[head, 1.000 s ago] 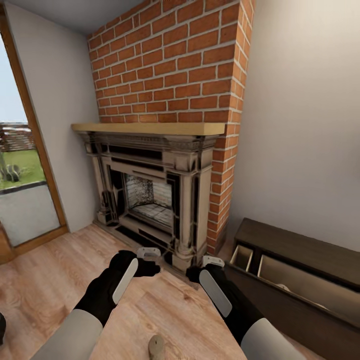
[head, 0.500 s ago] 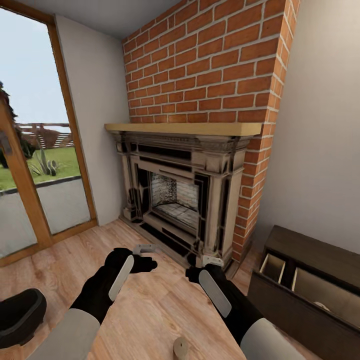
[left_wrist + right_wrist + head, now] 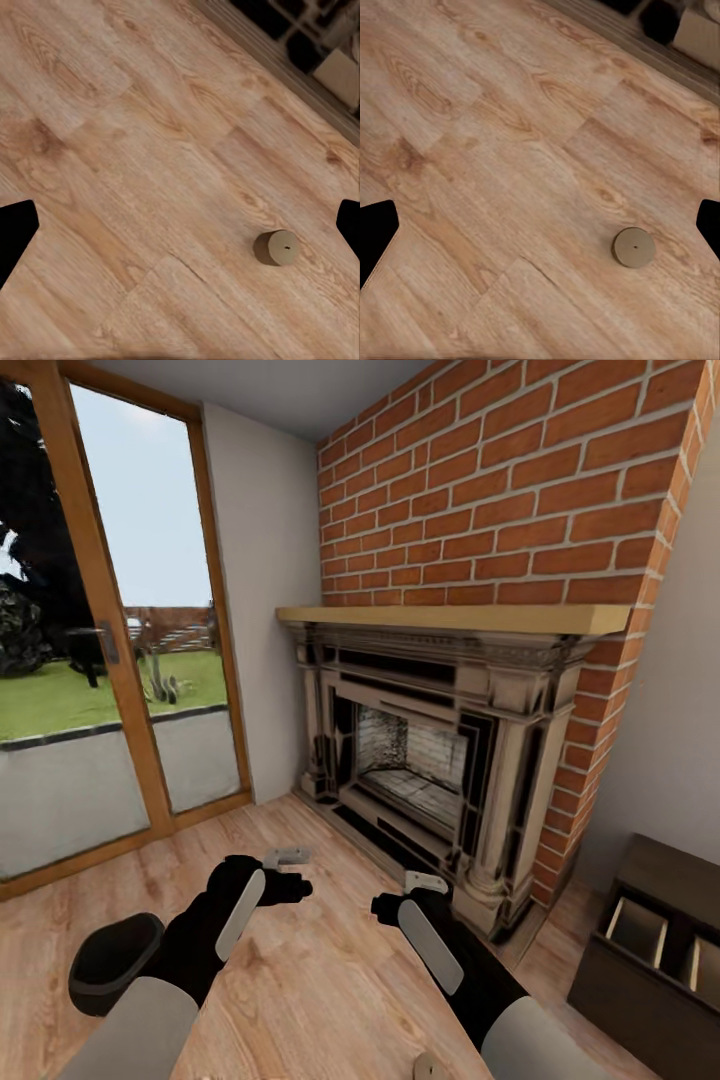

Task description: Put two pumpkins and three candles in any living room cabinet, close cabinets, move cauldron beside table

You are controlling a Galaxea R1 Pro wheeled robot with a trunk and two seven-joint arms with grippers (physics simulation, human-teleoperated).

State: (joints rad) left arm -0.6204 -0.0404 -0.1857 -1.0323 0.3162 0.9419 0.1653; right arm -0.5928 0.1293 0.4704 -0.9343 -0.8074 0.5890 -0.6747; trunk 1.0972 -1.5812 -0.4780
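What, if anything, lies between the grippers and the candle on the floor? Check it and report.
Nothing visible. The candle stands alone on bare wood floor, with open planks all around it in both wrist views. Both grippers hang open above the floor, holding nothing.

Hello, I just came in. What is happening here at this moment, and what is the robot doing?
The robot stands on the wooden floor facing a brick fireplace, with both arms held out in front. Neither the left gripper nor the right gripper holds anything. One candle stands upright on the floor below the grippers. The black cauldron sits on the floor at the robot's left. The dark cabinet on the right has its fronts pulled open.
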